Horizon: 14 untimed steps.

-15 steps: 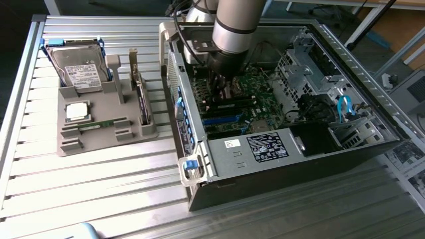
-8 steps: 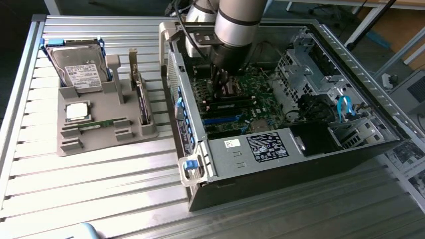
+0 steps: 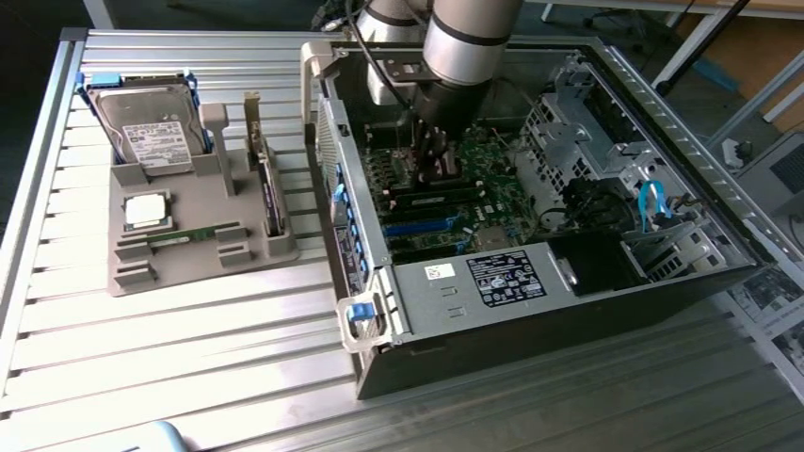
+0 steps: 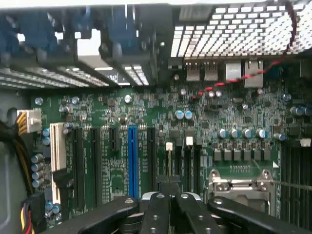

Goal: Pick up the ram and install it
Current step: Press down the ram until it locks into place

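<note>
One arm point(image 3: 465, 38) reaches down into the open computer case point(image 3: 540, 273) in the exterior view. You can see its gripper point(image 3: 438, 169) low over the green motherboard point(image 3: 490, 202). On the exterior view's left, a grey holder point(image 3: 188, 254) sits on the table point(image 3: 151, 358). A ram stick point(image 3: 192, 235) lies flat in it, near the silver chip point(image 3: 147, 209) and the hard drive point(image 3: 151, 137).

In the wrist view, you see the gripper's black fingers point(image 4: 158, 214) pressed together just above the motherboard point(image 4: 146, 122), by the long slots and the blue slot point(image 4: 132, 161). You cannot tell if anything thin sits between them.
</note>
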Available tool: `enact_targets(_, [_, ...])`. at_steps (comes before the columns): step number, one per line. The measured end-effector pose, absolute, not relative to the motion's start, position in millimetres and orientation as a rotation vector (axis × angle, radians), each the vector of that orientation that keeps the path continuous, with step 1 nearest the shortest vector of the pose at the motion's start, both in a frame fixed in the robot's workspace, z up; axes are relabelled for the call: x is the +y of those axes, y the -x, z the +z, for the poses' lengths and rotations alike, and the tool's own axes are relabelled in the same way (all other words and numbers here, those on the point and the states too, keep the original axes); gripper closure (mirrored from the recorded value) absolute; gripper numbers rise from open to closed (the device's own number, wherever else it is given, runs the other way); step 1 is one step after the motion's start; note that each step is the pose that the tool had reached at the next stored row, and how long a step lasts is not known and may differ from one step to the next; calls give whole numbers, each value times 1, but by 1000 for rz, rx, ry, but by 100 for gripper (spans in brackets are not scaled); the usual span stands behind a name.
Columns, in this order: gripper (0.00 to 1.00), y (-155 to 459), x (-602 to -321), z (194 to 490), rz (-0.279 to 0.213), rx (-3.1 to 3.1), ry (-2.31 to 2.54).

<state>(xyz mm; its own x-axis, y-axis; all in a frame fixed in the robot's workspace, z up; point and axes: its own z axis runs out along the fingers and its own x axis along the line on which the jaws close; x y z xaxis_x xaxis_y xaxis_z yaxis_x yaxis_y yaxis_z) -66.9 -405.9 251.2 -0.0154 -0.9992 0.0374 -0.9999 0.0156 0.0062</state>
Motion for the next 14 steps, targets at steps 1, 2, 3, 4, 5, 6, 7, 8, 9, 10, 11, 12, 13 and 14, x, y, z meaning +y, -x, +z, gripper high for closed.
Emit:
enact_targets(1, [89, 64, -406, 251, 34, -2216, -2182])
enact_targets(2, [89, 62, -406, 252, 33, -2216, -2182])
enact_targets(3, [89, 60, -406, 252, 33, -2216, -2182])
enact_targets(4, [89, 58, -406, 252, 33, -2216, -2182])
enact_targets(5, [89, 56, -406, 252, 33, -2216, -2182])
enact_targets(6, [89, 53, -406, 252, 32, -2215, -2182])
enact_targets(7, [89, 51, -406, 253, 32, -2215, -2182])
enact_targets(8, [89, 49, -406, 253, 32, -2215, -2182])
enact_targets(9, [89, 48, -406, 253, 32, -2216, -2182])
enact_targets(10, [89, 47, -406, 254, 32, -2216, -2182])
enact_targets(11, [89, 45, -406, 254, 32, -2216, -2182])
enact_targets(12, [89, 43, -406, 255, 32, -2216, -2181])
enact_targets(13, [89, 42, -406, 256, 32, -2215, -2182])
enact_targets(14, [89, 41, -406, 258, 32, -2216, -2182])
